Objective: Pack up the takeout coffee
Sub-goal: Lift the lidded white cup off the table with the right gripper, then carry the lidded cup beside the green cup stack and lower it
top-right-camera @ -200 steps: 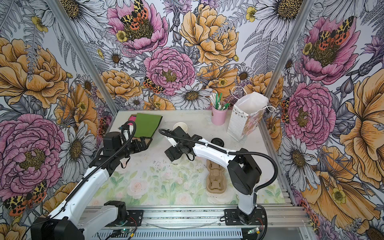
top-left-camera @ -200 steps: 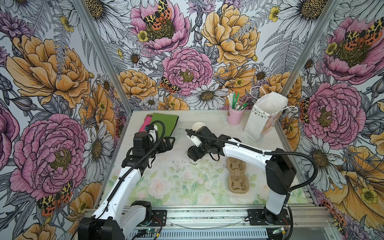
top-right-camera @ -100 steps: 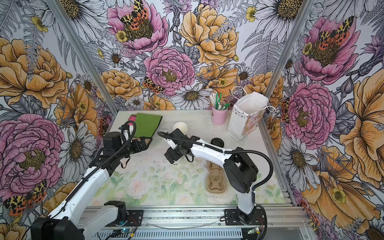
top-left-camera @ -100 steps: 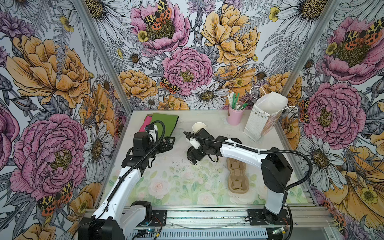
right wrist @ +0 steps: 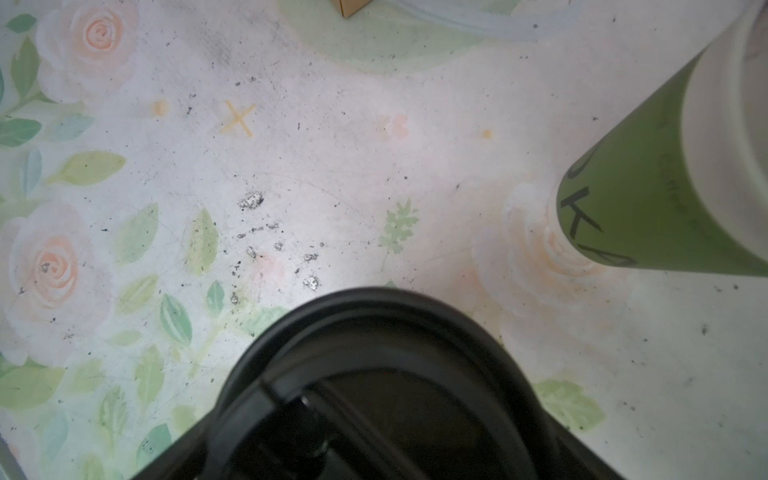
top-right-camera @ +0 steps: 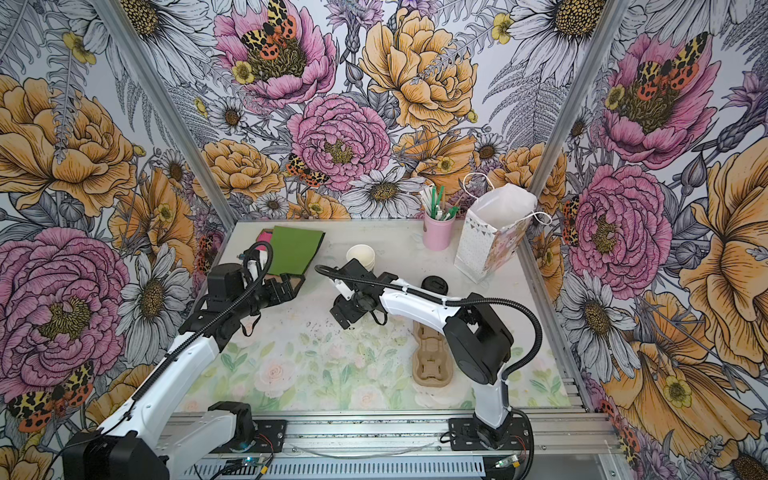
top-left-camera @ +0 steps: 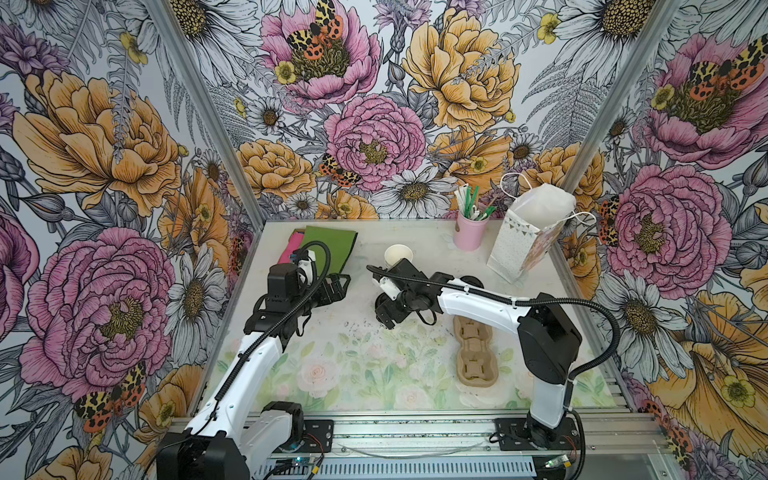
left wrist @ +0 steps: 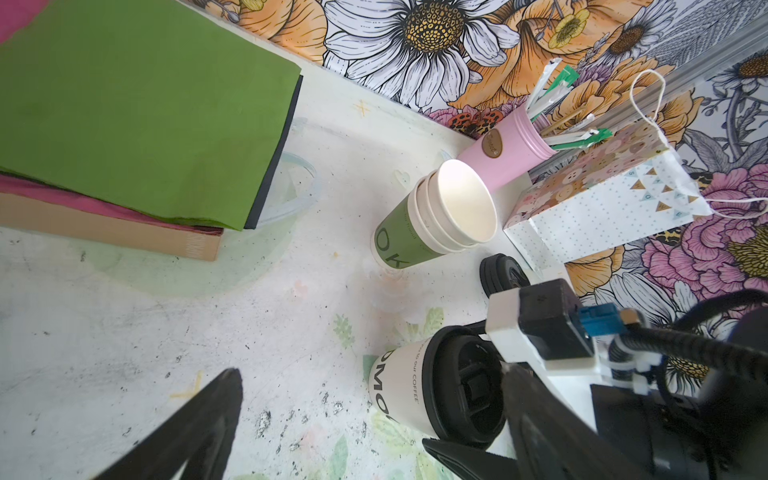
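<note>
Under the right gripper [top-left-camera: 384,312]: takeout coffee [left wrist: 409,384], upright on the table [top-left-camera: 357,374], with its black lid [right wrist: 374,340] on (the arm hides it in both top views).
Right gripper: jaws spread wide, low over the lid; whether they touch the cup cannot be told.
Left gripper [top-left-camera: 336,287]: jaws wide apart, holding nothing, between the green paper [top-left-camera: 330,245] and the coffee.
Beside the coffee: stack of lidless cups [left wrist: 436,220] just behind; loose black lids [left wrist: 500,272] near.
Elsewhere: cardboard carrier [top-left-camera: 473,353] by the right arm; gift bag [top-left-camera: 521,245] and pink cup [top-left-camera: 469,237] at the back.
</note>
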Controlling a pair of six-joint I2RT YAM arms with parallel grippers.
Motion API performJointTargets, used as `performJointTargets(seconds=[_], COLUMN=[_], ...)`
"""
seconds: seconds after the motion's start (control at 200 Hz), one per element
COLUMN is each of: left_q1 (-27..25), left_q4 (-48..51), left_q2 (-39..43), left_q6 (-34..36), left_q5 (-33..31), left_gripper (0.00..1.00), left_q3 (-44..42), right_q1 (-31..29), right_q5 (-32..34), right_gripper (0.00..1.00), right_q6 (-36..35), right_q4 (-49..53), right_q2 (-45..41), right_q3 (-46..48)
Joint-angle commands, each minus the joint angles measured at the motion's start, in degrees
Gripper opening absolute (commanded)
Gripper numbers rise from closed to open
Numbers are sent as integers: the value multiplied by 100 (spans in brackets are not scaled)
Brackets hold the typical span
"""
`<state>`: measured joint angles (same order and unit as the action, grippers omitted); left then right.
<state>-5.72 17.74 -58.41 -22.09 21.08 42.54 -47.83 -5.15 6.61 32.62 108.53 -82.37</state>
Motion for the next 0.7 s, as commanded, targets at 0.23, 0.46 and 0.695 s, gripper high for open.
performJointTargets(seconds=[0.23,0.46,0.695], left_q1=[20,22,18], left_q4=[-86,-108,-104], left_q2=[-99,-133,-146], left_q6=[26,33,29], left_q5=[98,98,116], left_gripper=[99,99,99], left_q3=[70,78,94], right_q1=[89,589,1269], right_q5=[206,303,327], right_gripper=[92,90,91], right_q6=[64,58,-69], right_q4=[-1,-1,-1], right_q2=[-35,-295,-332], right_q3=[-22,191,199])
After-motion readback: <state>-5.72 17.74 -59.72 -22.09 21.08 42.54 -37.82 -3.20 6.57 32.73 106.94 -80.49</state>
